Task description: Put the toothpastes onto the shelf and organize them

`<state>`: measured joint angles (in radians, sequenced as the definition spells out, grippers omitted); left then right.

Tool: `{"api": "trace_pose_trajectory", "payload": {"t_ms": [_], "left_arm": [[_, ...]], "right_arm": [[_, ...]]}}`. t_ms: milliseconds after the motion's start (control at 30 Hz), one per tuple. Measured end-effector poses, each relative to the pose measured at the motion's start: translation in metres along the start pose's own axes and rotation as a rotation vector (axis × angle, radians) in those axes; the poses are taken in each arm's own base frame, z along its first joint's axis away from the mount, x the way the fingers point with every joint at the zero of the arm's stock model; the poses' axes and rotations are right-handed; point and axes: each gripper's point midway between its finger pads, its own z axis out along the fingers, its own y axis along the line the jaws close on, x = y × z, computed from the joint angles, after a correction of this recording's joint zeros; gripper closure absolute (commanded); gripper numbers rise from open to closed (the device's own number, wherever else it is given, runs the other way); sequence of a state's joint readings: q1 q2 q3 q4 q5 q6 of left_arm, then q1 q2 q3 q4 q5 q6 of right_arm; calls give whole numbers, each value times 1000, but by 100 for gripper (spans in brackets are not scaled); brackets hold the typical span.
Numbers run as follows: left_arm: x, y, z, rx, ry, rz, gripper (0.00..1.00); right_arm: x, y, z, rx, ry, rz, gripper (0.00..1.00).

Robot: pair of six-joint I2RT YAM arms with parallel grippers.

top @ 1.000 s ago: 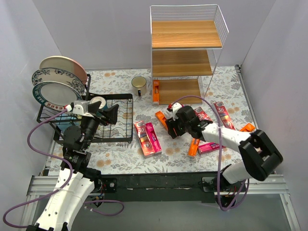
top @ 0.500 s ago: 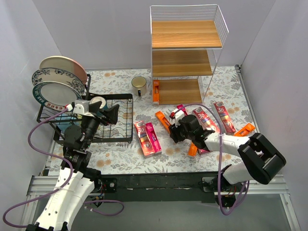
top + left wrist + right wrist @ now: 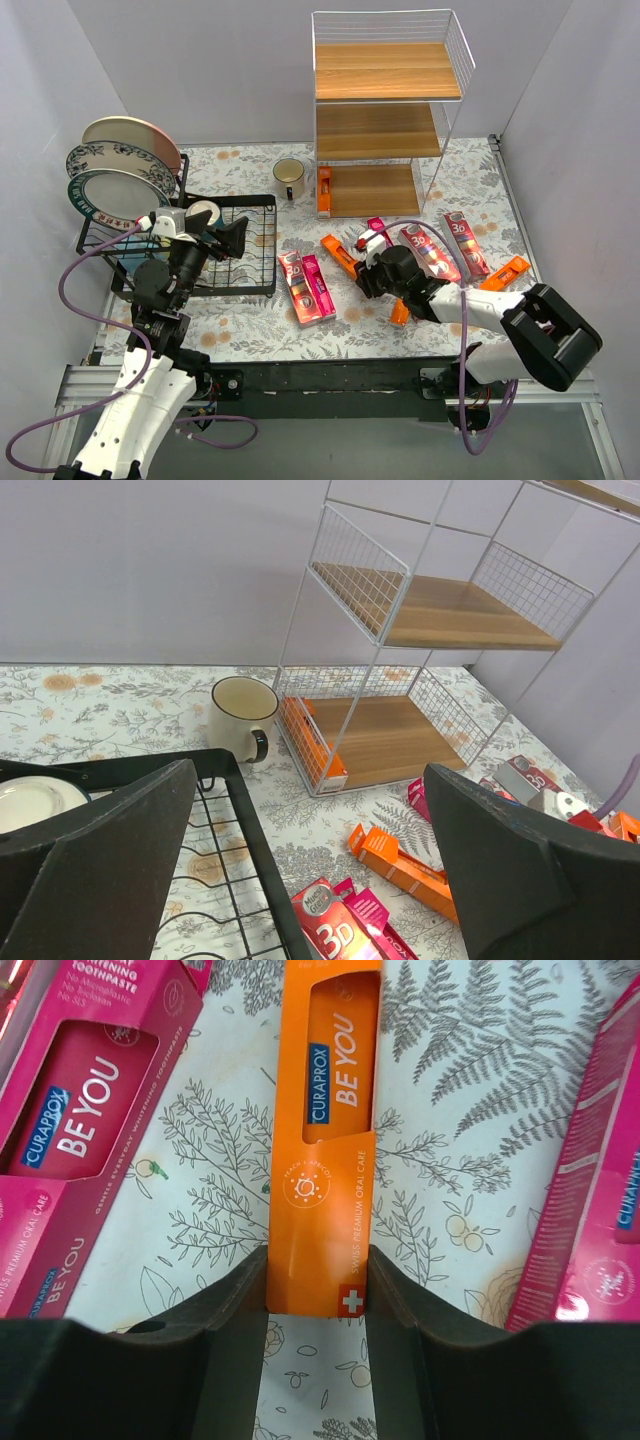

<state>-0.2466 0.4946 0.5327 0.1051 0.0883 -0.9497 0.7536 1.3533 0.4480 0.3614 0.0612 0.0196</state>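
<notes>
My right gripper [image 3: 363, 268] is low over the table, its jaws against both sides of the end of a slim orange toothpaste carton [image 3: 338, 251] that lies flat on the floral mat. In the right wrist view the carton [image 3: 325, 1140] runs away from the gripper [image 3: 317, 1278]. Magenta cartons lie on either side of it [image 3: 80, 1130] [image 3: 600, 1210]. One orange carton [image 3: 323, 190] stands on the shelf's [image 3: 385, 85] bottom board. My left gripper [image 3: 235, 238] is open and empty above the dish rack.
Red 3D cartons [image 3: 293, 280] [image 3: 425, 250] [image 3: 465, 243] and a magenta one [image 3: 318, 287] lie on the mat. More orange cartons lie by my right arm [image 3: 400, 311] [image 3: 505, 270]. A black dish rack [image 3: 245, 290] with plates stands at the left, a mug [image 3: 289, 178] beside the shelf.
My right arm has turned a little, the gripper staying at the orange carton's end. The carton has barely shifted. The left arm has not moved.
</notes>
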Motion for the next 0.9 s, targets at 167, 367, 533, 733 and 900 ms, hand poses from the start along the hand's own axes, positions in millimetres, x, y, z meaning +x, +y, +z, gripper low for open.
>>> {"api": "trace_pose_trajectory", "payload": {"t_ms": [167,367,533,733,900], "left_arm": [[0,0,0,0,0,0,2],[-1,0,0,1,-2,0,2],[-2,-1,-1,3,-8,1,2],[-4,-2,-2,5,-13,1,2],[-4,-2,-2,4,-14,1,2]], "right_arm": [[-18,-9,-9,58,-61,23,62],[-32,-25,-8,168,-92,101,63],[-51,-41,4,271,-107,161,64],[-93,-65,38,358,-160,249,63],[-115,-88,69,401,-211,316,63]]}}
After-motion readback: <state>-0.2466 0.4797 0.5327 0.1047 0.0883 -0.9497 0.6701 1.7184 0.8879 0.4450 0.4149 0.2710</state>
